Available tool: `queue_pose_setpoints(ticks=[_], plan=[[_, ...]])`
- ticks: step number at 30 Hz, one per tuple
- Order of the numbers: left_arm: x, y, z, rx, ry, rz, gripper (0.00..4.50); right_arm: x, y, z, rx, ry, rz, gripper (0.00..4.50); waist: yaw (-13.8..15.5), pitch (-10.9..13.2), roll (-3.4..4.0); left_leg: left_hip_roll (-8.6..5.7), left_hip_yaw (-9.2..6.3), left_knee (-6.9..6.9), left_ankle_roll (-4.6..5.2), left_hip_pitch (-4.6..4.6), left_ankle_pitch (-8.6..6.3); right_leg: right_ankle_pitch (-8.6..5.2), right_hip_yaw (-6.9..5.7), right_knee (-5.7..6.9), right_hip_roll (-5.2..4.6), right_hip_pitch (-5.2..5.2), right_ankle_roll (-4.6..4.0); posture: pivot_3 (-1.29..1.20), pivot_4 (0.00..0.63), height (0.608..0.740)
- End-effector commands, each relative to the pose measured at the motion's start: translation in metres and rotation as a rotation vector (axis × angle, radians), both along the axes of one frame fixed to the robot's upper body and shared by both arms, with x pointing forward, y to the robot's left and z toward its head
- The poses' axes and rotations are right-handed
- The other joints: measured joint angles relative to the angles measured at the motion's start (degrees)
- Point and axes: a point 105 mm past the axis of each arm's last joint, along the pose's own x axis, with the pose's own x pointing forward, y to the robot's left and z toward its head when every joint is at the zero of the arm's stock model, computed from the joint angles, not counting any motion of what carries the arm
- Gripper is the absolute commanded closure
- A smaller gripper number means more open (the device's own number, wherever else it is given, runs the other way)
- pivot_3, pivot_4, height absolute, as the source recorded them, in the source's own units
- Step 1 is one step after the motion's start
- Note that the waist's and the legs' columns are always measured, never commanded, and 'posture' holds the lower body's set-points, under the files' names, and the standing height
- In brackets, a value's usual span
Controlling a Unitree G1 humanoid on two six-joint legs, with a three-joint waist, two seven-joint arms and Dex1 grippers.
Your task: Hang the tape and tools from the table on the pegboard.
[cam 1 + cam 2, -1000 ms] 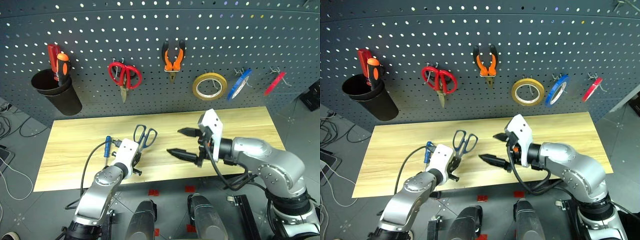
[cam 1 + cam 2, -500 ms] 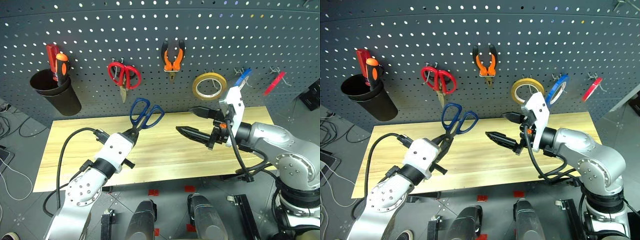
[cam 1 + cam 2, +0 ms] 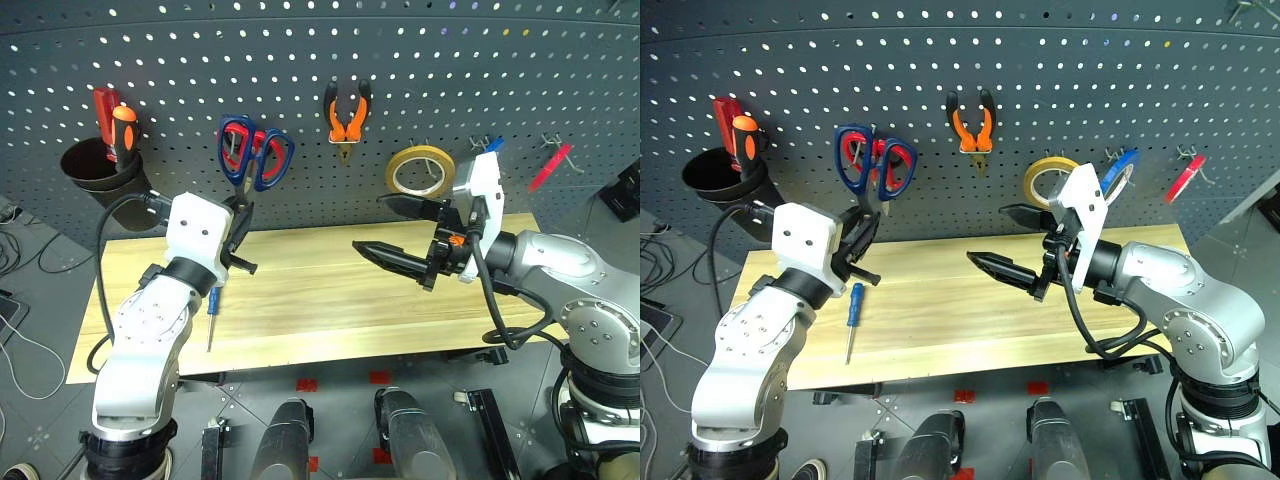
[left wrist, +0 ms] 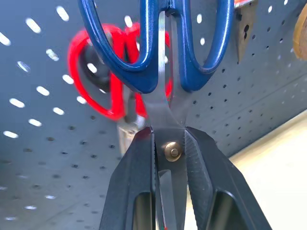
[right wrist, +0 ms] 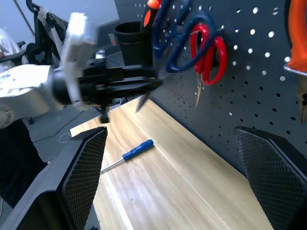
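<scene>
While its fingers stayed clamped on the steel blades near the pivot screw, the left tool held the blue-handled scissors upright against the pegboard, handles uppermost and overlapping the red-handled scissors already hanging there. Whether the blue loops touched a hook could not be told. Compared with a second before, when the same scissors lay low over the counter, they now stood raised to the height of the hanging tools.

To the right, the right tool hovered above the counter with its two black fingers spread wide and gripping nothing, pointing toward the left arm and well apart from the scissors.

On the counter, the slim blue-handled screwdriver lay alone near the left arm, its shaft pointing toward the near edge. On the pegboard, the orange-handled pliers hung jaws down, with a yellow tape roll to their right, then a blue roll, partly hidden behind the right tool's white housing, and the thin red tape ring on a hook farthest right. At the far left, a black cup on the board held red- and orange-handled screwdrivers.
</scene>
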Motion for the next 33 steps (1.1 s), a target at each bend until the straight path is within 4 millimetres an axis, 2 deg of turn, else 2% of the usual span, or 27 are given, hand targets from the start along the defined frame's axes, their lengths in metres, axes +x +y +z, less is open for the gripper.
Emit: queue_pose_setpoints(ticks=[1,6,15,17,20,21,23,26,30,33], plan=[[-0.001,0.001,0.008,-0.021,-0.024,0.003,3.94,-0.007,0.003,0.008,-0.005,-0.067,0.018,0.0,0.0,0.0,0.0,0.01,-0.01,0.0,0.0,0.0,0.0,0.0,-0.01,0.0,0.0,0.0,0.0,-0.04,0.291,0.74],[-0.005,0.0,-0.004,-0.059,0.026,0.028,3.94,-0.007,0.002,0.007,-0.015,-0.069,0.016,0.0,0.0,0.0,0.0,-0.01,-0.01,0.01,0.03,0.01,-0.01,0.0,0.01,0.02,-0.02,0.0,0.0,-0.04,0.293,0.74],[0.01,-0.006,-0.009,-0.175,0.073,0.018,3.94,-0.006,0.012,0.014,0.014,-0.128,0.027,0.0,0.2,0.0,-0.02,-0.02,-0.01,0.05,0.0,0.0,0.0,0.0,0.0,0.05,-0.01,0.01,0.0,-0.04,0.295,0.74],[0.01,-0.005,-0.01,-0.173,0.077,0.022,3.22,-0.007,0.015,0.011,0.007,-0.129,0.036,0.0,0.2,0.0,-0.03,-0.01,0.0,0.04,-0.03,0.01,0.01,0.0,0.01,0.03,-0.01,0.0,0.0,-0.04,0.295,0.74],[0.007,-0.004,-0.015,-0.134,0.085,0.02,2.48,-0.01,0.017,0.005,-0.009,-0.122,0.043,0.0,0.2,0.0,-0.03,0.0,-0.01,0.04,-0.03,0.01,0.02,0.0,0.01,0.03,-0.01,0.0,0.0,-0.04,0.296,0.74],[0.005,-0.003,-0.018,-0.126,0.095,0.022,2.08,-0.01,0.018,0.003,-0.01,-0.117,0.044,0.0,0.2,0.0,-0.02,0.0,-0.01,0.04,-0.02,0.01,0.01,0.0,0.01,0.04,-0.01,0.0,0.0,-0.04,0.296,0.74],[0.001,-0.002,-0.028,-0.111,0.143,0.0,1.5,-0.011,0.02,-0.002,-0.024,-0.102,0.038,0.0,0.1,0.0,-0.02,-0.01,0.01,0.04,-0.02,0.02,0.01,0.0,0.04,0.04,-0.01,0.0,0.0,-0.04,0.301,0.74],[-0.004,0.013,-0.045,-0.125,0.228,0.017,0.65,-0.014,0.023,-0.012,-0.052,-0.088,0.035,0.0,0.2,0.0,-0.01,0.01,-0.03,0.02,-0.02,0.02,0.01,0.0,0.02,0.03,-0.01,0.0,0.0,-0.03,0.311,0.74],[-0.015,0.052,-0.069,-0.06,0.315,0.111,0.65,-0.019,0.038,-0.027,-0.053,-0.057,0.033,0.0,0.0,0.1,0.01,0.03,-0.02,0.01,0.03,0.04,-0.02,0.0,0.04,0.05,0.0,-0.01,0.0,-0.01,0.322,0.74],[-0.021,0.082,-0.09,-0.105,0.415,0.229,0.65,-0.029,0.051,-0.036,-0.072,-0.031,0.088,0.0,0.0,0.1,0.05,0.04,-0.01,-0.03,0.09,0.07,-0.05,0.0,0.07,0.04,0.02,-0.03,-0.01,0.0,0.331,0.74]])
